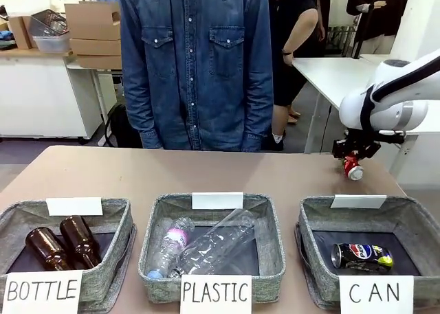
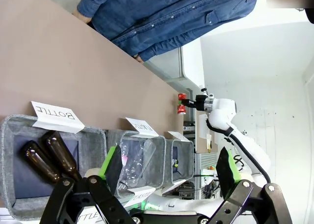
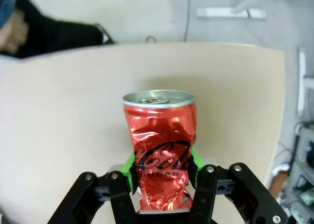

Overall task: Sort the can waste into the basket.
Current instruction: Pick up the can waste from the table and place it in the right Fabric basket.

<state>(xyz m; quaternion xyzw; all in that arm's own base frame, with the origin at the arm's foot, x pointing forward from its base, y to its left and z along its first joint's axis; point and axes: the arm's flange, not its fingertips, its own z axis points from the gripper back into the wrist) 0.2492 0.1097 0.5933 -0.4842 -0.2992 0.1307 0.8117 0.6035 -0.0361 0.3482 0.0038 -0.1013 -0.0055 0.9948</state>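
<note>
Green pads [image 3: 128, 169] of right gripper [image 3: 159, 172] pinch the dented red can [image 3: 161, 153]; CAN basket [image 1: 412, 221] lies nearer, below; left gripper [image 2: 169, 172] spread.

Brightly lit workroom, white walls, a white table [image 1: 330, 70] at right beyond the brown table [image 1: 206, 173], white cabinet [image 1: 41, 97] at left stacked with cardboard boxes [image 1: 93, 29], grey floor
</note>
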